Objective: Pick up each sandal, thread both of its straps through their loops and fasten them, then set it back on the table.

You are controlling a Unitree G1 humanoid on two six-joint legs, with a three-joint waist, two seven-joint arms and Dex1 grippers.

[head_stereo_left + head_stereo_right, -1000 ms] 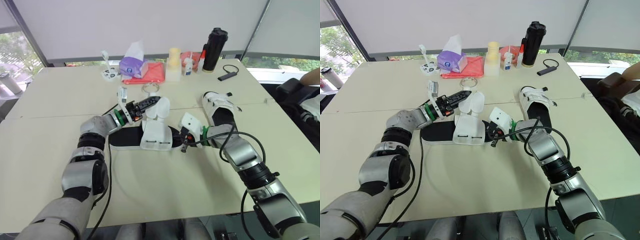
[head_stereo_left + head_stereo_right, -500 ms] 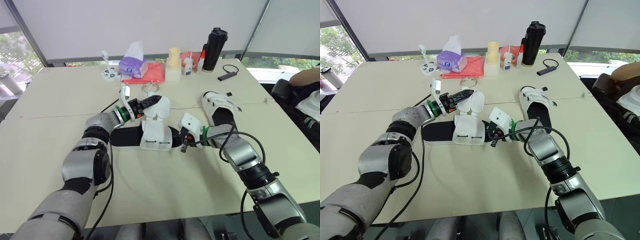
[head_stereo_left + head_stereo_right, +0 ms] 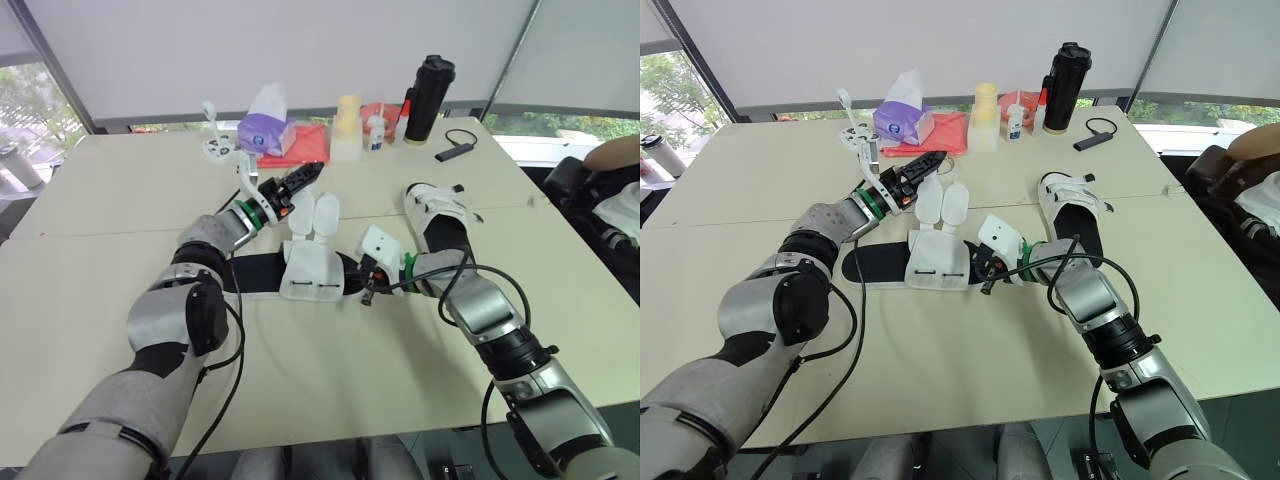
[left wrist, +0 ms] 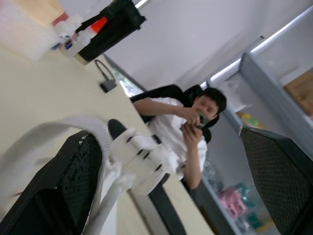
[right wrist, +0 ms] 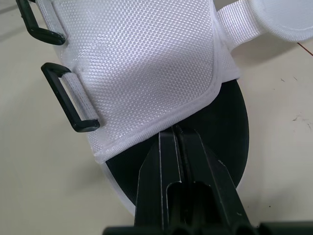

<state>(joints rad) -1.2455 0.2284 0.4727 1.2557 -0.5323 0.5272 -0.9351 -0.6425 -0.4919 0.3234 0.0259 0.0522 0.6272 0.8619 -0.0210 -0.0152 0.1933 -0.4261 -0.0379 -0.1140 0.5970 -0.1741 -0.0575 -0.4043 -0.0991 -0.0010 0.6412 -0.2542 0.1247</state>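
The near black-soled sandal with white woven straps (image 3: 255,272) lies flat mid-way across the pale beige table (image 3: 120,190); its two strap tabs (image 3: 312,212) splay loose, unthreaded; long axis crosswise, toe seemingly toward the robot's right; the second white-strapped sandal (image 3: 440,215), just beyond, looks fastened; right gripper (image 5: 177,128) is pressed closed at the upper's hem; left gripper (image 3: 308,175) is spread wide by the tabs.

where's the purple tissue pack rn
In the left eye view, the purple tissue pack sits at the table's far side, left of centre, beside the red cloth.
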